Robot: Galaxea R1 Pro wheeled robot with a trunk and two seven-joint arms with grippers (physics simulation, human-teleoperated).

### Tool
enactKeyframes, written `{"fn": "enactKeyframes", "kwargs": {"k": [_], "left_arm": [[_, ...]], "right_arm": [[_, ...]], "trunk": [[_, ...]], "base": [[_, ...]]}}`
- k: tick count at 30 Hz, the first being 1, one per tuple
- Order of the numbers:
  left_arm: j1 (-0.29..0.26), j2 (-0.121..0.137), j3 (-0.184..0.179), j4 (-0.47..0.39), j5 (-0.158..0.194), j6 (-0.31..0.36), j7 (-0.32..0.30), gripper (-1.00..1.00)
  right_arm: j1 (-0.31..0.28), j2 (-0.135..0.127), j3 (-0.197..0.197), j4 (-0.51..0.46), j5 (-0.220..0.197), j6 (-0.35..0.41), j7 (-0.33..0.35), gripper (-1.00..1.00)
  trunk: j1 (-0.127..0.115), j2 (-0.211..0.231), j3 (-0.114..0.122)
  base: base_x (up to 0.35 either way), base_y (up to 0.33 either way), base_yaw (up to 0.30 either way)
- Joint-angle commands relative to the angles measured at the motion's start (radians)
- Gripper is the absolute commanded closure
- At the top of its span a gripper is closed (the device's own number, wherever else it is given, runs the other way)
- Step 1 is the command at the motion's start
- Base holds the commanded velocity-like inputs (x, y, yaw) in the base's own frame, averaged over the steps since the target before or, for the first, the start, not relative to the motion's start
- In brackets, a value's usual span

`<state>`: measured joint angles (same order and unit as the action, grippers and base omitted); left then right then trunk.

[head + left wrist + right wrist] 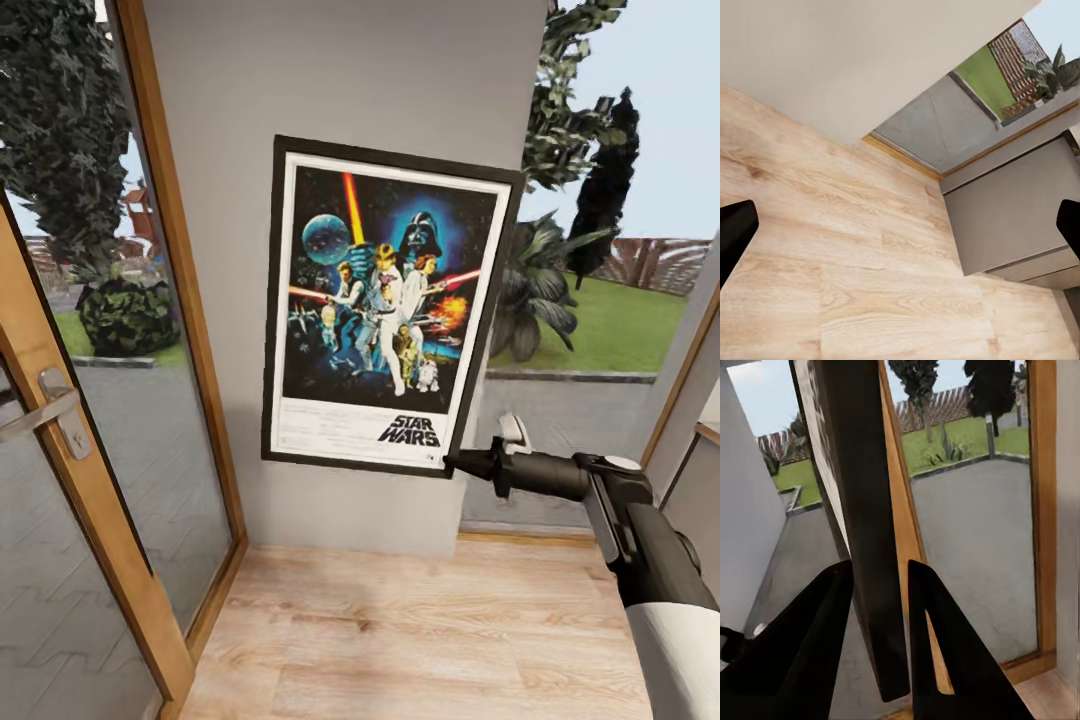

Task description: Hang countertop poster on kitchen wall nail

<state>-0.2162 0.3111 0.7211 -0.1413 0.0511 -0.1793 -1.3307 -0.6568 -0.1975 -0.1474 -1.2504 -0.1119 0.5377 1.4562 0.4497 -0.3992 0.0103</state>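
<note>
Your right gripper [452, 463] pinches the poster [385, 305] at its five o'clock corner, holding it in the air in front of the grey wall [230, 300], not yet touching it; the left gripper [900, 225] hangs wide open and empty.

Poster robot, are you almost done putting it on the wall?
Nearly. The poster is off the counter and in front of the grey wall, not yet touching it, a bit tilted. The right hand pinches its bottom corner; in the right wrist view a finger sits on each side of the frame. I can't see a nail, and it isn't hanging yet. Moving it onto the wall at a nail, then letting go, is left.
</note>
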Motion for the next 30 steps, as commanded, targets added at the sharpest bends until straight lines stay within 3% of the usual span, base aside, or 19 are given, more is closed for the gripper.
{"fn": "enactKeyframes", "kwargs": {"k": [1, 6, 10, 14, 23, 30], "left_arm": [[0.0, 0.0, -0.005, 0.001, 0.006, -0.009, -0.001, -1.0], [0.0, 0.0, -0.005, 0.001, 0.005, -0.009, -0.001, -1.0], [0.0, 0.0, -0.005, 0.001, 0.005, -0.009, -0.001, -1.0], [0.0, 0.001, -0.005, 0.0, 0.006, -0.009, -0.001, -1.0], [0.0, 0.001, -0.005, 0.0, 0.005, -0.009, -0.001, -1.0], [0.0, 0.001, -0.005, 0.0, 0.005, -0.009, -0.001, -1.0]], "right_arm": [[-0.012, 0.001, 0.011, 0.0, -0.003, 0.016, -0.008, 1.0], [-0.097, 0.012, 0.082, 0.0, -0.002, 0.075, -0.071, 1.0], [-0.135, 0.018, 0.097, 0.001, -0.001, 0.116, -0.079, 1.0], [-0.181, 0.021, 0.105, 0.007, 0.0, 0.136, -0.087, 1.0], [-0.224, 0.023, 0.108, 0.021, 0.0, 0.152, -0.159, 1.0], [-0.265, 0.023, 0.109, 0.033, 0.004, 0.234, -0.185, 1.0]], "trunk": [[0.0, -0.001, -0.001], [0.0, -0.001, -0.001], [0.0, -0.001, -0.001], [0.0, -0.001, -0.001], [0.0, -0.001, -0.001], [0.0, -0.001, -0.001]], "base": [[0.0, 0.0, 0.0], [0.0, 0.0, 0.0], [0.0, 0.0, 0.0], [0.0, 0.0, 0.0], [0.0, 0.0, 0.0], [0.0, 0.0, 0.0]]}}
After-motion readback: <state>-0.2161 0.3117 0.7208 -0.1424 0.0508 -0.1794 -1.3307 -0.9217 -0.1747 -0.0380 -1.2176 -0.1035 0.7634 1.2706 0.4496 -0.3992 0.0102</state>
